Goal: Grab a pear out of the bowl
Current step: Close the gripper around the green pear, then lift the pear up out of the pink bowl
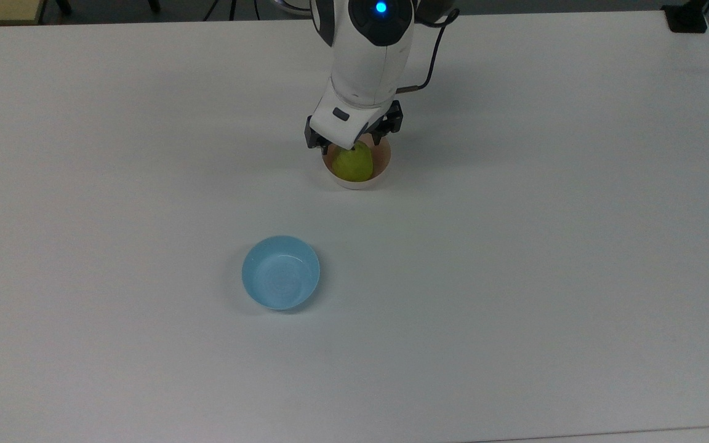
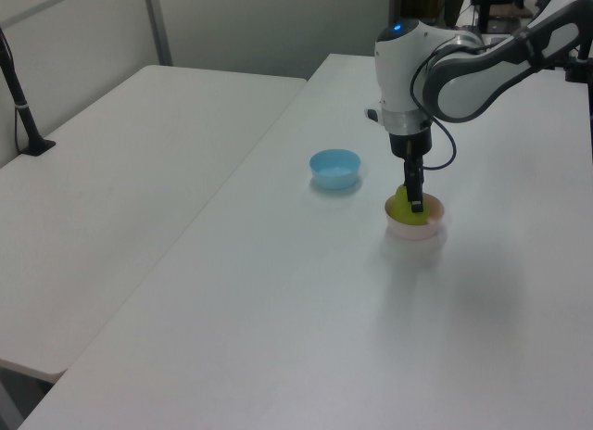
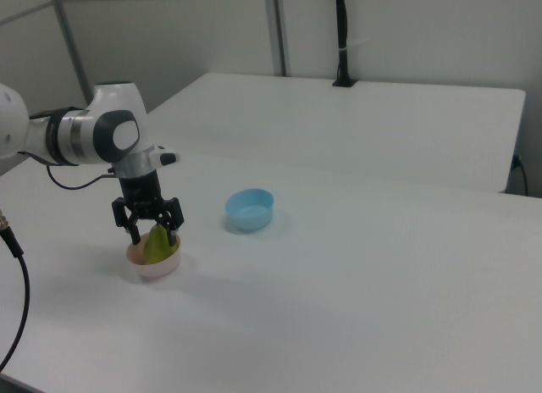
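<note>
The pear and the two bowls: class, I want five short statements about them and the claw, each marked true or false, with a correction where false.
1. The pear sits in the pink bowl. True.
2. The blue bowl holds a second pear. False: it is empty.
3. The claw has its fingers spread on either side of the pear. True, as the right view shows.
4. The pear has been lifted clear of the bowl. False: it sits inside it.
5. The two bowls touch each other. False: bare table lies between them.
</note>
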Robot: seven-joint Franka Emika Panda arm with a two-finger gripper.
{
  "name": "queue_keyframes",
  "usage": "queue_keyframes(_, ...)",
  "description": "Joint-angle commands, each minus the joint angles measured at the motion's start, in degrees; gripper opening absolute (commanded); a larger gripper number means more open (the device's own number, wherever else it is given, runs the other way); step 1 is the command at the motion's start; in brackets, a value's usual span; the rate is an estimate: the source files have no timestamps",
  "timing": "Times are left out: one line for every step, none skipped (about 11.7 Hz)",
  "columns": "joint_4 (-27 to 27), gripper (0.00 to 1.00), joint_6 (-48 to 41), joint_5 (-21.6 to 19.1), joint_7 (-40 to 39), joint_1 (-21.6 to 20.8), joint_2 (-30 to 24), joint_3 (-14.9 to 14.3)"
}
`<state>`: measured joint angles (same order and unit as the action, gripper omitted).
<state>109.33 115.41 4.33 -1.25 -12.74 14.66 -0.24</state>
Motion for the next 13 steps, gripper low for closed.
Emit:
queue_keyframes(1.9, 0.88, 4.1, -0.7, 0.8, -1.0, 0.4, -0.6)
queue_keyframes(2.1, 0.86, 4.6, -0.6, 0.8, -1.0, 0.5, -0.6)
queue_keyframes(2.3, 0.85, 5.0, -0.5, 0.8, -1.1, 0.5, -0.6)
queue_keyframes(2.3, 0.79, 5.1, -0.5, 0.8, -1.1, 0.5, -0.6)
queue_keyframes(2.3, 0.7, 5.0, -0.5, 0.8, -1.1, 0.5, -0.6)
queue_keyframes(2.3, 0.6, 5.0, -0.5, 0.8, -1.1, 0.6, -0.6)
queue_keyframes(2.3, 0.53, 4.8, -0.5, 0.8, -1.1, 0.6, -0.6)
queue_keyframes(2.2, 0.5, 4.7, -0.5, 0.8, -1.1, 0.5, -0.6)
queue_keyframes(2.1, 0.5, 4.1, -0.5, 0.8, -1.1, 0.0, -0.6)
queue_keyframes(1.9, 0.5, 2.8, -0.5, 0.8, -1.1, -0.5, -0.6)
queue_keyframes(1.5, 0.5, 1.6, -0.5, 0.8, -1.0, -1.2, -0.6)
queue_keyframes(1.4, 0.5, 1.1, -0.5, 0.9, -1.0, -2.1, -0.6)
queue_keyframes(0.7, 0.5, -0.3, -0.5, 0.8, -1.0, -2.8, -0.6)
